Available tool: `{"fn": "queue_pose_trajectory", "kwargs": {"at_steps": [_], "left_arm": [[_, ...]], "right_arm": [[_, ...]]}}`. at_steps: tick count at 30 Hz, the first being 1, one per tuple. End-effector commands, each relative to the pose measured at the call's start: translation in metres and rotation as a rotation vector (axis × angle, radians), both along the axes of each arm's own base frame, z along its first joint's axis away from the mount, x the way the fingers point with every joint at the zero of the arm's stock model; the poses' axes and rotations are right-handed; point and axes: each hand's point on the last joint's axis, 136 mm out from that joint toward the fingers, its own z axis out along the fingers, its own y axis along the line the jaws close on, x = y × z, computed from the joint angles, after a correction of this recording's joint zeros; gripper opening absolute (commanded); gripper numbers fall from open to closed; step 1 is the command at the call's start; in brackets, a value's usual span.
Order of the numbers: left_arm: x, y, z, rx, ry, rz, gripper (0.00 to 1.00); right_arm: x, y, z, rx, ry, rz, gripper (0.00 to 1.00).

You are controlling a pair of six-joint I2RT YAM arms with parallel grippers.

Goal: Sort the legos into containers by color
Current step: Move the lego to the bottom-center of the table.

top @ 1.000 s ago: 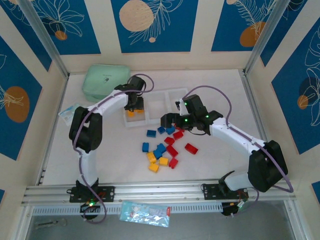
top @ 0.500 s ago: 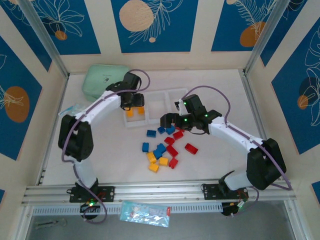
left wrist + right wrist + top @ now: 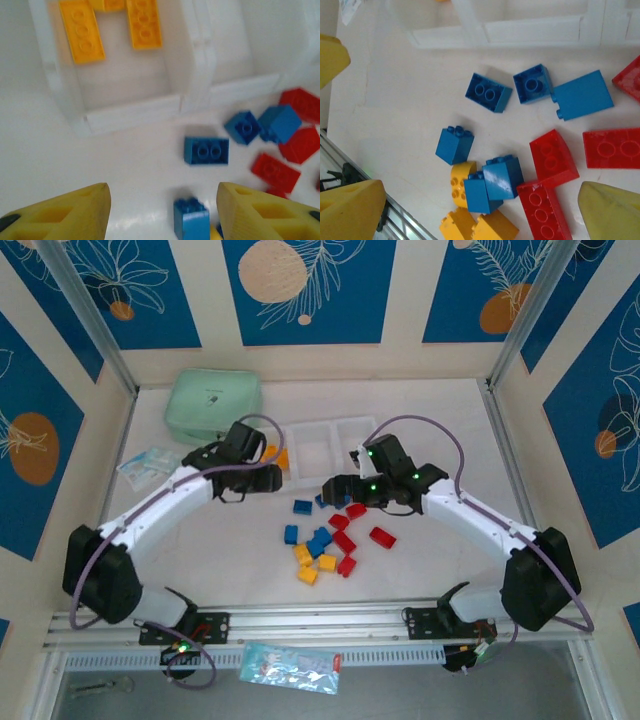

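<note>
Three yellow-orange plastic bricks [image 3: 81,31] lie in the left-end compartment of the white three-compartment plastic tray [image 3: 130,112], two of them flat, studs down, long axes pointing at its far wall. Loose red, blue and yellow bricks [image 3: 343,540] sit on the bench [image 3: 430,410] just before it, beneath the left fingers [image 3: 65,215] and right fingers [image 3: 350,210], both pairs spread, grasping nothing.

No text is legible. A faint mark on the mint green fabric zip pouch [image 3: 212,403] and coloured print on the clear plastic packet [image 3: 291,667] by the front rail are too small to read.
</note>
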Motion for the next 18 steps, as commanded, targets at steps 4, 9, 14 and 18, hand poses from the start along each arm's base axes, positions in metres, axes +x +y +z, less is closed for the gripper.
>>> {"fn": "queue_pose_trajectory", "kwargs": {"at_steps": [4, 9, 14, 18], "left_arm": [[-0.062, -0.007, -0.024, 0.015, 0.107, -0.058, 0.59], [-0.091, -0.022, -0.046, 0.028, 0.176, -0.100, 0.60], [-0.108, -0.036, -0.064, 0.038, 0.221, -0.123, 0.63], [-0.109, -0.038, -0.082, 0.077, 0.249, -0.102, 0.64]], "right_arm": [[-0.036, -0.009, -0.023, -0.071, 0.060, 0.031, 0.99], [-0.058, -0.011, -0.044, -0.091, 0.097, 0.045, 0.99], [-0.072, -0.021, -0.059, -0.119, 0.137, 0.029, 0.99], [-0.075, -0.025, -0.062, -0.110, 0.132, 0.015, 0.99]]}}
